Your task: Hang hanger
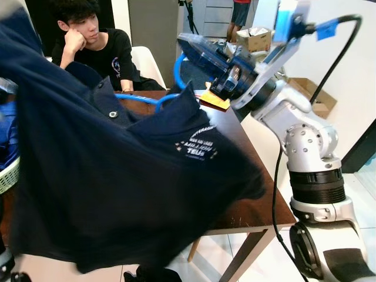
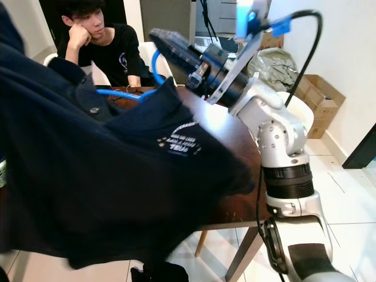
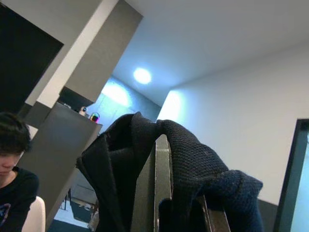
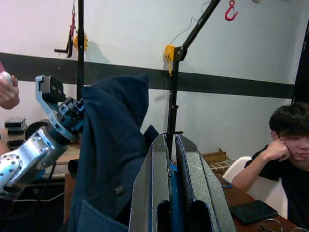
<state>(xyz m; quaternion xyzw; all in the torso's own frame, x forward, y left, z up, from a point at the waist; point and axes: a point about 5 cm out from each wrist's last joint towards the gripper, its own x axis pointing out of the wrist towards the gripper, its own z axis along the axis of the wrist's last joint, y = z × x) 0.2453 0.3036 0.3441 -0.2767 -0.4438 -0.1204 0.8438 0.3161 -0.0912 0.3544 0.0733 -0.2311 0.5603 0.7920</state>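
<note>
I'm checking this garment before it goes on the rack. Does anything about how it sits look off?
Yes. The navy polo shirt hangs bunched and lopsided over the brown table, its collar crumpled rather than spread on the blue hanger. The left pincer has fabric draped over its fingers; the right pincer is shut on the hanger.

Matt navy knit cloth shirt [image 1: 117, 188], glossy brown wooden tabletop [image 1: 258, 208], smooth blue plastic hanger [image 1: 141, 98], silvery metal arm [image 1: 308, 144].
</note>
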